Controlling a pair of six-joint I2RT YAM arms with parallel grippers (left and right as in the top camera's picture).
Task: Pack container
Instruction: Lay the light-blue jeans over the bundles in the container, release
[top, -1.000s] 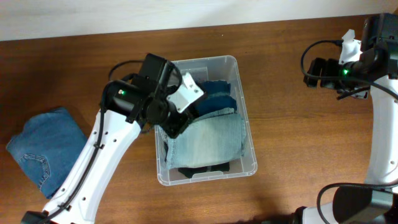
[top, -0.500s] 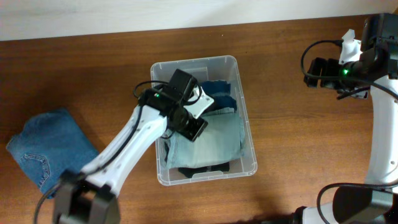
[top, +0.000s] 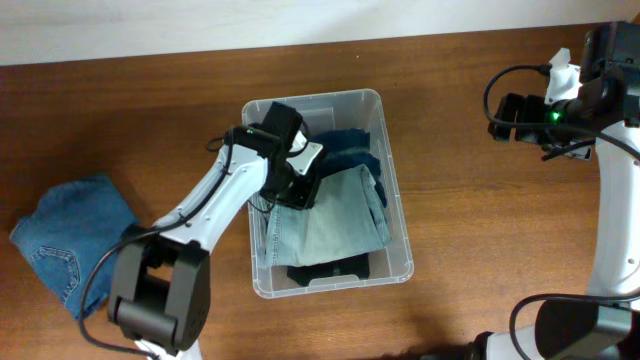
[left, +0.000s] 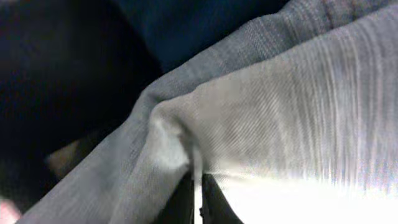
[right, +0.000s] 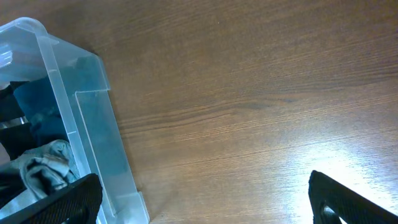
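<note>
The clear plastic container (top: 402, 222) stands mid-table and holds a light blue denim garment (top: 335, 215), a dark blue garment (top: 352, 148) and a black one (top: 330, 270). My left gripper (top: 292, 186) is down inside the container at its left side. In the left wrist view its fingers (left: 198, 200) are pinched together on a fold of the light denim (left: 292, 124). My right gripper (top: 502, 118) hovers over bare table far to the right, its fingers wide apart and empty (right: 205, 199). The container's corner shows in the right wrist view (right: 87, 124).
A folded blue pair of jeans (top: 75, 240) lies on the table at the far left. Brown wooden table (top: 480, 230) surrounds the container. A pale wall edge runs along the back.
My left arm has swung and dropped deeper into the container with the light denim. The cloth has shifted and bunched toward the left side. The right arm has not moved.
</note>
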